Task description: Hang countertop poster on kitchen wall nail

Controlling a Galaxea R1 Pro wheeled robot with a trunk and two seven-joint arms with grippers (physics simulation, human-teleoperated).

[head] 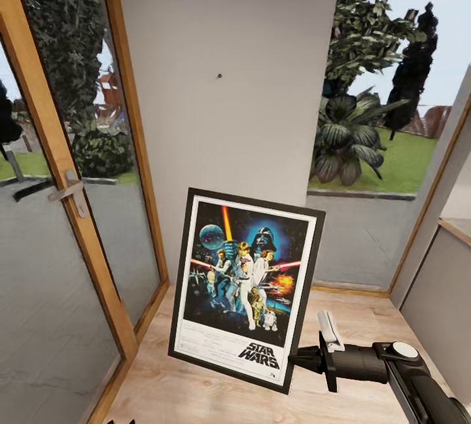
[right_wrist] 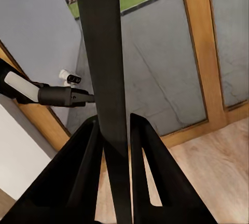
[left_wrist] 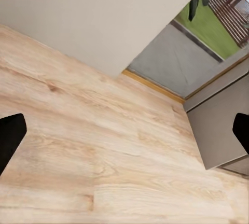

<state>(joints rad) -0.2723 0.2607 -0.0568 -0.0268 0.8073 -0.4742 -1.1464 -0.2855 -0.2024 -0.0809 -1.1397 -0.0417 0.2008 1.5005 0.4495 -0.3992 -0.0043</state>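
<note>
Your right gripper (head: 302, 358) was clamped on the lower right edge of the poster (head: 245, 283), holding it upright and slightly tilted above the wooden floor (head: 366, 319), in front of the pale wall (head: 222, 136). A small nail (head: 218, 75) sat in that wall well above the frame. A glass door (head: 59, 228) stood alongside, a window (head: 386, 84) opposite. Your left gripper (left_wrist: 124, 130) had its fingers apart, empty.
</note>
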